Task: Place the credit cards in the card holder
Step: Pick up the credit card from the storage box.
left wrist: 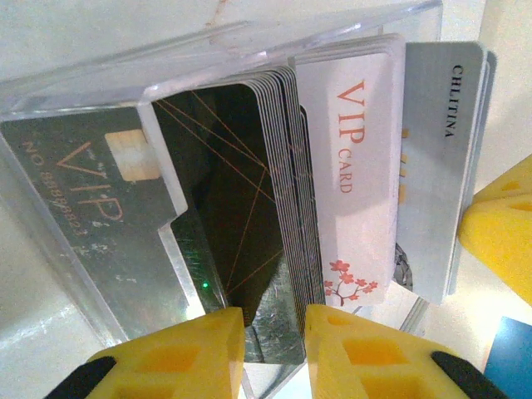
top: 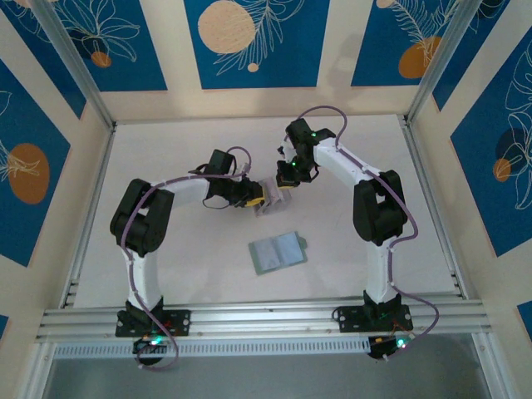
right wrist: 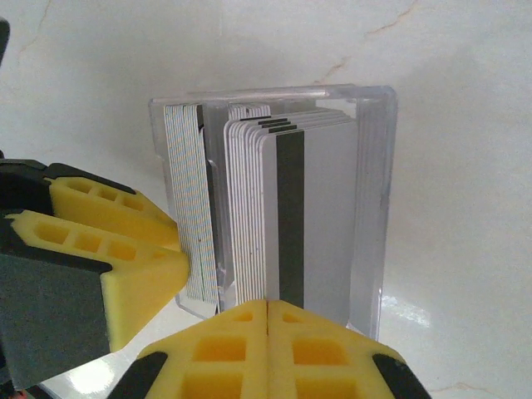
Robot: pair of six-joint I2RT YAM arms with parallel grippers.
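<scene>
Here, a clear plastic case (left wrist: 100,91) holds stacked credit cards (left wrist: 349,166) printed "VIP CARD" and "CHLITINA"; the left gripper (left wrist: 275,326) clamps the case, and the right gripper (right wrist: 267,312) has its fingers pressed together.

The clear plastic box (right wrist: 374,208) stands on the white desk (top: 191,258) between my left pincer (top: 256,197), at its left, and my right pincer (top: 288,174), behind it. Thin plastic credit cards (right wrist: 324,208) stand on edge in it. The flat green card holder (top: 278,252) lies before it, well apart.
</scene>
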